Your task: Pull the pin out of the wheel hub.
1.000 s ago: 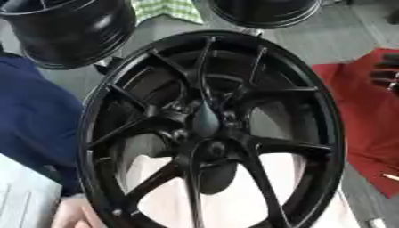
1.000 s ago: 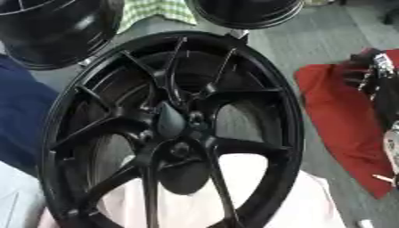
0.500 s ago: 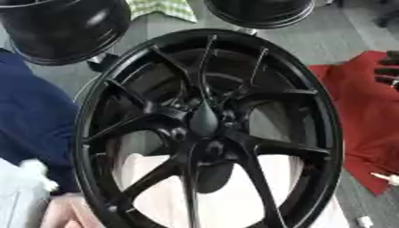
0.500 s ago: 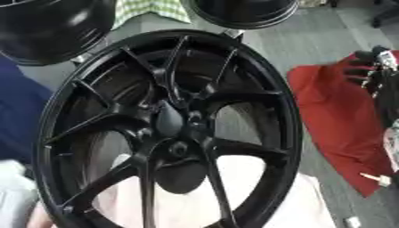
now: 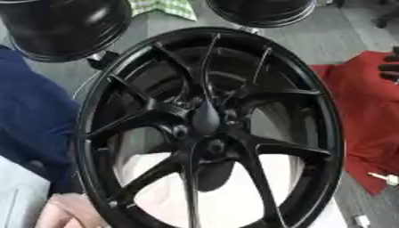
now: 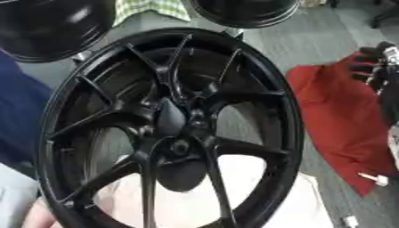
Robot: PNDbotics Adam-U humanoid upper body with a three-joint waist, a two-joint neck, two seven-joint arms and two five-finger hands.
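The wheel [image 5: 210,129] is standing tilted, filling both views, its hub [image 5: 209,133] at centre – no pin is showing there, so progress is impossible to judge. The right hand [image 6: 376,67] is hovering over a red cloth [image 6: 339,120], fingers unreadable

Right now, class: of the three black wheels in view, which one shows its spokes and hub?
The big near wheel; the two far ones show only barrels.

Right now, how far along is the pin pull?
Undecided: no pin shows at the dark wheel hub, which fits one hidden there or one already out. The right hand is over the red cloth, clear of the hub. A pink cloth lies behind the rim.
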